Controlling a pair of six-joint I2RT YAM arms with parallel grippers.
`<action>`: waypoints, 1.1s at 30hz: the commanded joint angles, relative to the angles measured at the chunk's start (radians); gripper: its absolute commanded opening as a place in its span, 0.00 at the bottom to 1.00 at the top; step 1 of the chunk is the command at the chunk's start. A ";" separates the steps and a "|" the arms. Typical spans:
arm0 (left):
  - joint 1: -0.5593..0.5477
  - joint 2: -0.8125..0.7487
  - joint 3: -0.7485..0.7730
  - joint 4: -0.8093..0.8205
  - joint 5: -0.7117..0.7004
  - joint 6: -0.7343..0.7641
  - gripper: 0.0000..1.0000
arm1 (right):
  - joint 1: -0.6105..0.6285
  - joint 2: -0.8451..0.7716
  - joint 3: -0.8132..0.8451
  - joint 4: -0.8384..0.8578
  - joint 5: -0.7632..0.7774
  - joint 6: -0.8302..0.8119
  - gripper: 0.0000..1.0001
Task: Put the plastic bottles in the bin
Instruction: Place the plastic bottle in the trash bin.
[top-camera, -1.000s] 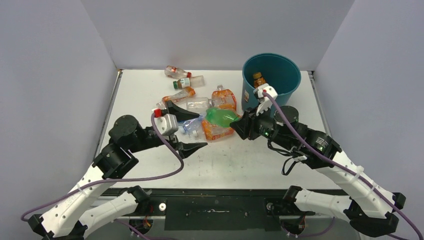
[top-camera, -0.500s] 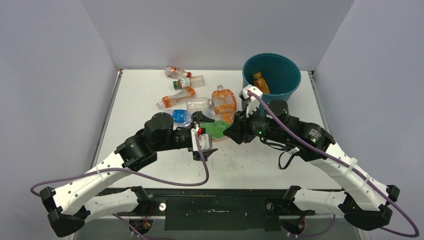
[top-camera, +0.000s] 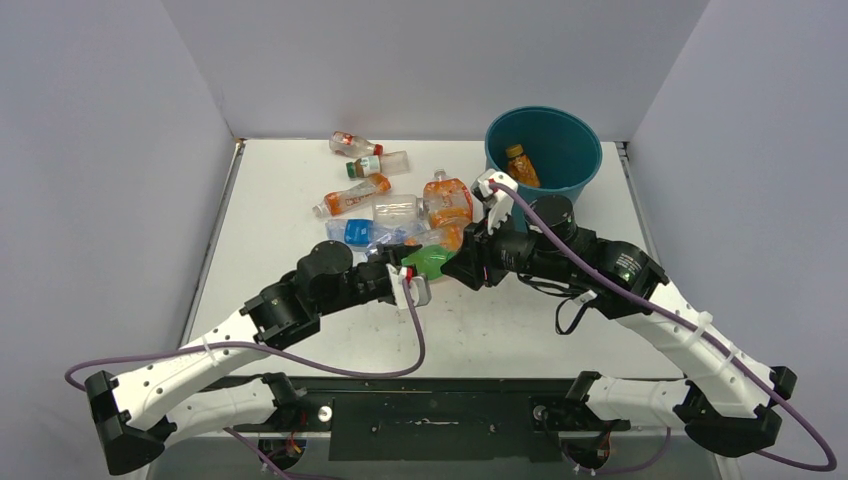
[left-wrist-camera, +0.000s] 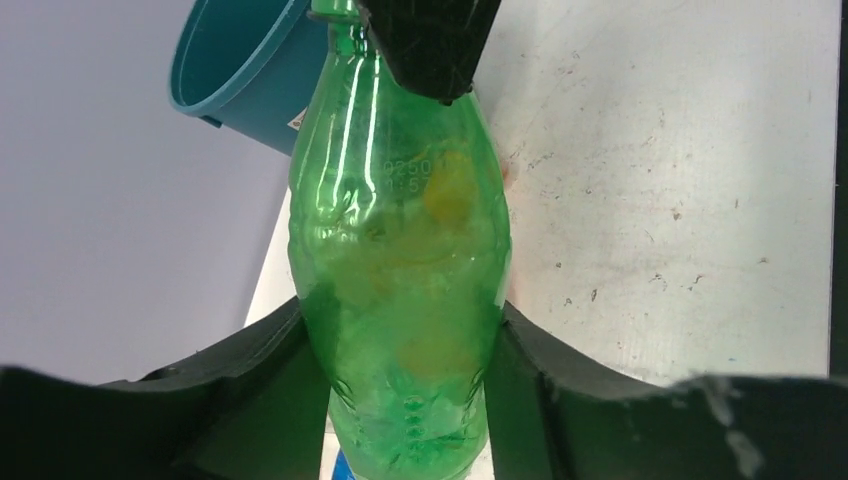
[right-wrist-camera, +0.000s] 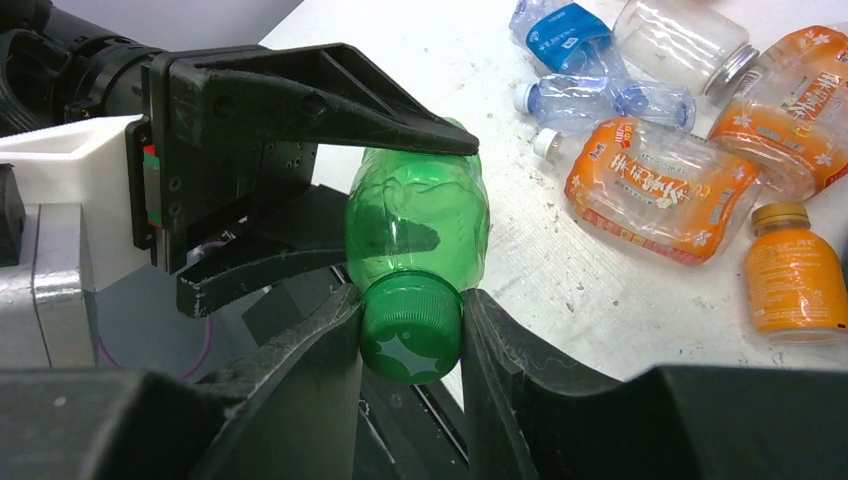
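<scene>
I see a white table (top-camera: 300, 190) with little dirty marks on it. The bin (top-camera: 575, 150) stands at its far right corner. At the back lie a red-cap bottle (top-camera: 354, 144) and a green-cap bottle (top-camera: 378, 164), just beside each other. Near the middle more lie close together: an orange bottle (top-camera: 350, 197), a clear bottle (top-camera: 398, 209), a blue bottle (top-camera: 358, 231) and a squashed orange bottle (top-camera: 448, 197).

1. Top cam: high at near edge, looks down on whole table (top-camera: 280, 180).
2. L wrist cam: v. close, along green bottle (left-wrist-camera: 400, 250) toward bin (left-wrist-camera: 235, 70).
3. R wrist cam: close on same bottle, cap end.
</scene>
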 joint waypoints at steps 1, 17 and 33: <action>-0.031 -0.024 0.017 0.086 -0.022 -0.014 0.37 | 0.002 -0.012 0.040 0.056 -0.036 0.000 0.05; -0.052 -0.145 -0.101 0.351 -0.024 -0.587 0.00 | 0.076 -0.300 -0.342 0.732 0.251 0.076 0.90; -0.020 0.010 0.056 0.159 0.018 -0.736 0.00 | 0.114 -0.124 -0.322 0.896 0.417 0.070 0.81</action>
